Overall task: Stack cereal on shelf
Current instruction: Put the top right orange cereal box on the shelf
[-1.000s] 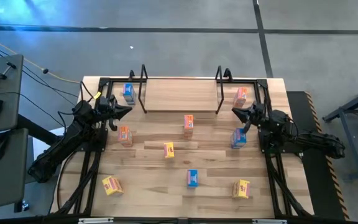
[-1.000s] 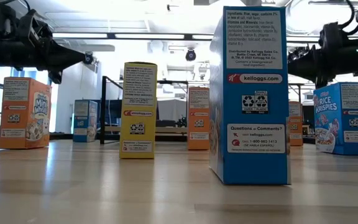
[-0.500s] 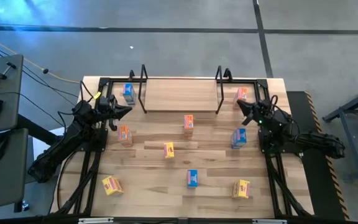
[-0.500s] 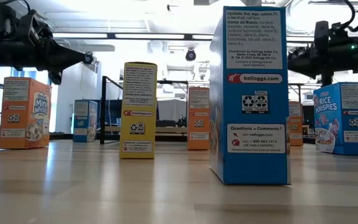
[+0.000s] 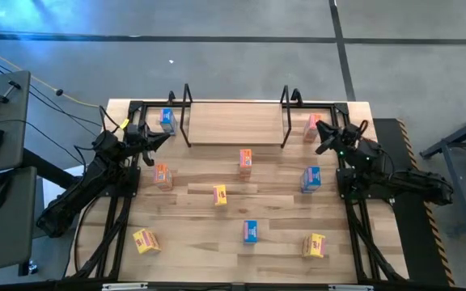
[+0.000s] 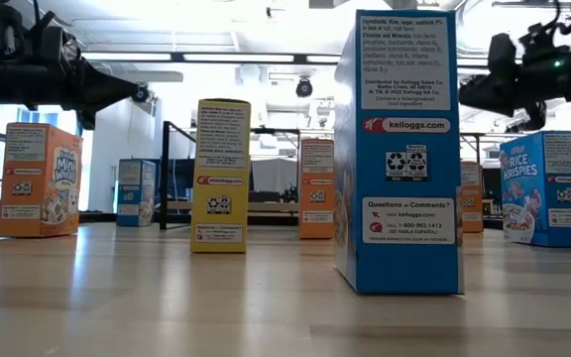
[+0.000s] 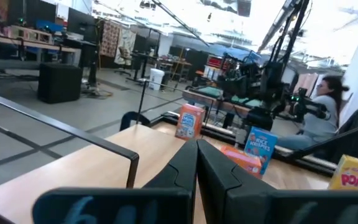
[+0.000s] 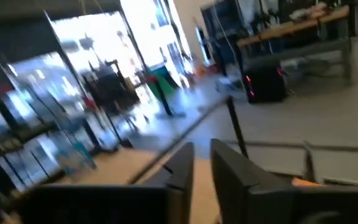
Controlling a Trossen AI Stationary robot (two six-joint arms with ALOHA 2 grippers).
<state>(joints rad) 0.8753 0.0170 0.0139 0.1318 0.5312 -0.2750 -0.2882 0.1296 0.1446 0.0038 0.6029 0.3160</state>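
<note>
Your shelf [image 5: 235,123] along the tabletop's far edge carries no cereal; the boxes [image 5: 246,161] stand scattered across the tabletop. Your right gripper [image 5: 319,133], fingers slightly parted, empty, hovers near the far-right orange box [image 5: 311,124]. Left gripper [image 5: 162,137] clenched, empty.

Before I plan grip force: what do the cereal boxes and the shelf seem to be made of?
The cereal boxes, like the blue box, look like thin printed cardboard with a slight sheen. The shelf looks like pale, matte wooden planks with visible grain; its upright frames look like black metal wire.
</note>
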